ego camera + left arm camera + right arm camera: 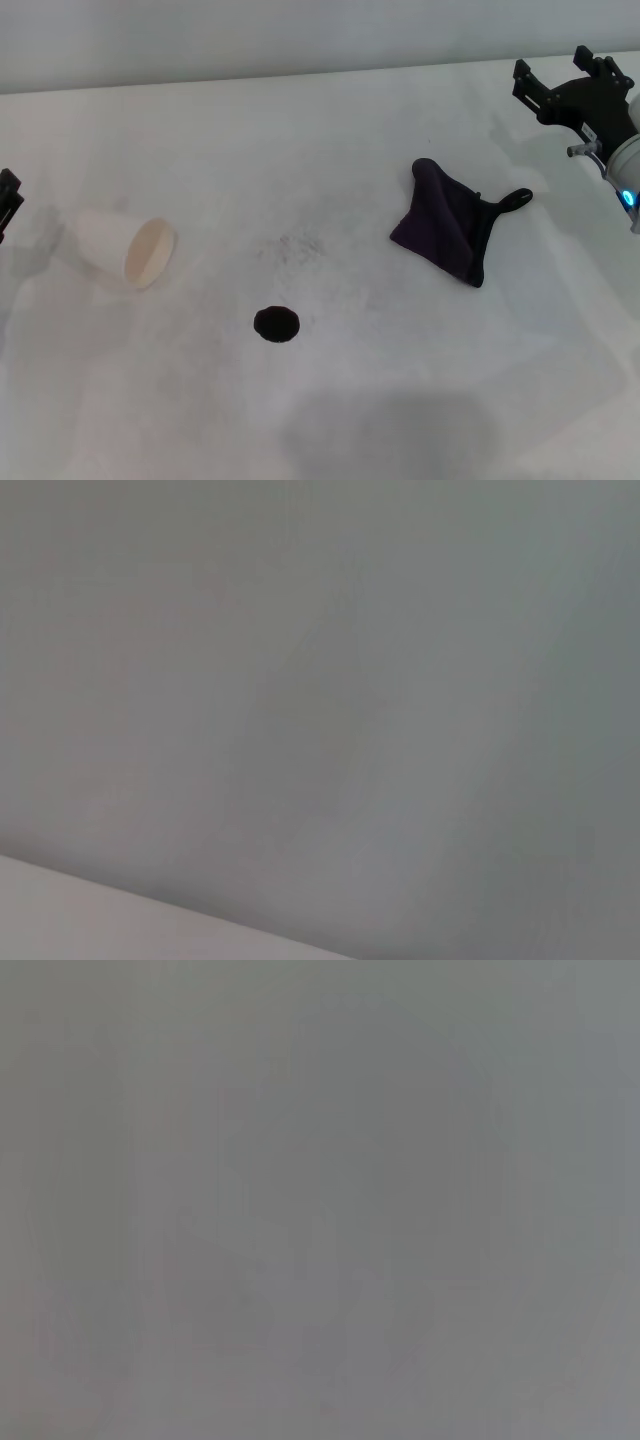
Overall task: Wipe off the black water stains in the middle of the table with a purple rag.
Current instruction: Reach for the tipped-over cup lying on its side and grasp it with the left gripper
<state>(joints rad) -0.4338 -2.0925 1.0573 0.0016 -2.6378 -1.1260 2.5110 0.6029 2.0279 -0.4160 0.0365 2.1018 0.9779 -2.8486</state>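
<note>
Rag (pixel 449 222), stain (pixel 275 324): head view only

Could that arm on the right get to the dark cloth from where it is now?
Probably yes. The right gripper hangs above the table's far right corner, and the purple rag lies in the open on that same side. Nothing stands between them; the paper cup lies far off to the left.

- Right gripper (pixel 560 85) — up at the far right edge of the head view, raised above the counter (pixel 400 400), its black fingers (pixel 530 85) pointing leftward, spread apart and holding nothing.
- Right wrist — a pale housing with a small blue light sits behind the fingers.
- Left gripper (pixel 8 205) — only a black sliver shows at the left edge; its state cannot be told.
</note>
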